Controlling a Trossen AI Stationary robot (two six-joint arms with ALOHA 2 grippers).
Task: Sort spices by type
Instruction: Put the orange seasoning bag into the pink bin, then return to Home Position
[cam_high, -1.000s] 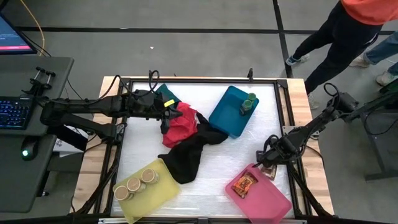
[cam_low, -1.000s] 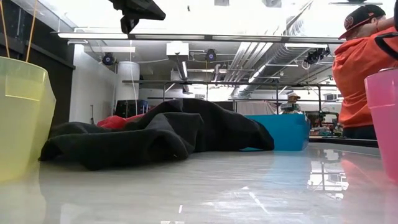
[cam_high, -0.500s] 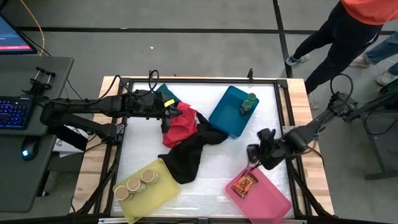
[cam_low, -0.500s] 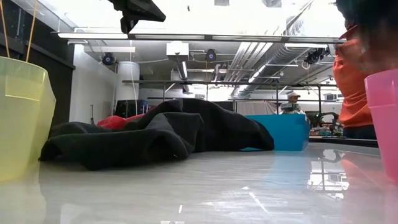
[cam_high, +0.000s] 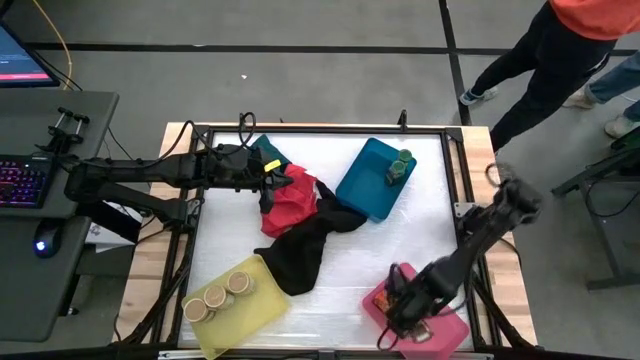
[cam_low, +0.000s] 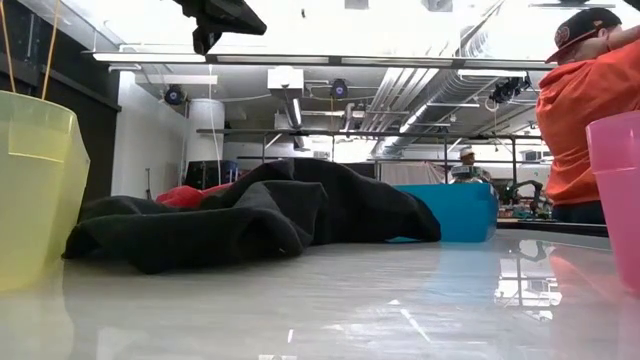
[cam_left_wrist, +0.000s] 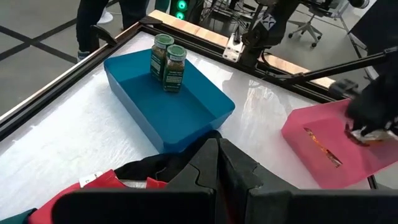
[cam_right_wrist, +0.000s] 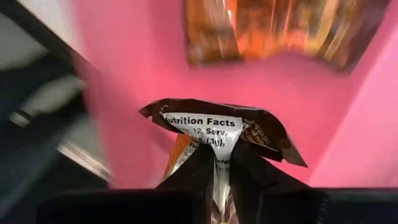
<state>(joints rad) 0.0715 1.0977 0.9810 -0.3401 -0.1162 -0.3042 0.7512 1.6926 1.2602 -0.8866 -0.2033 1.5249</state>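
My right gripper (cam_high: 398, 303) hangs over the pink tray (cam_high: 445, 330) at the near right, shut on a brown-and-orange packet (cam_right_wrist: 217, 130). Another packet (cam_right_wrist: 280, 25) lies in the tray under it. Two green-lidded jars (cam_left_wrist: 168, 59) stand in the blue tray (cam_high: 365, 185). Three tan-lidded jars (cam_high: 215, 295) stand in the yellow tray (cam_high: 255, 310). My left gripper (cam_left_wrist: 217, 174) is shut at the far left, above the heap of cloths (cam_high: 300, 215), with nothing between its fingers. My right gripper pinches the packet between its two fingers at the end nearest the wrist (cam_right_wrist: 214, 152), on its printed back and its front. The fingers come from above, pointing steeply down. The packet juts out beyond the fingertips, crumpled, clear of the tray floor.
Red, black and green cloths lie heaped between the trays, from the far left toward the table's middle. A raised black frame (cam_high: 455, 180) runs round the white table top. A person (cam_high: 560, 50) stands beyond the far right corner. A keyboard and desk (cam_high: 30, 180) are on the left.
My right gripper has lifted a packet from beside the pink tray's far right corner and swung it toward the table's near edge, rolling its wrist. It now hangs over the tray with the packet clear of the table.
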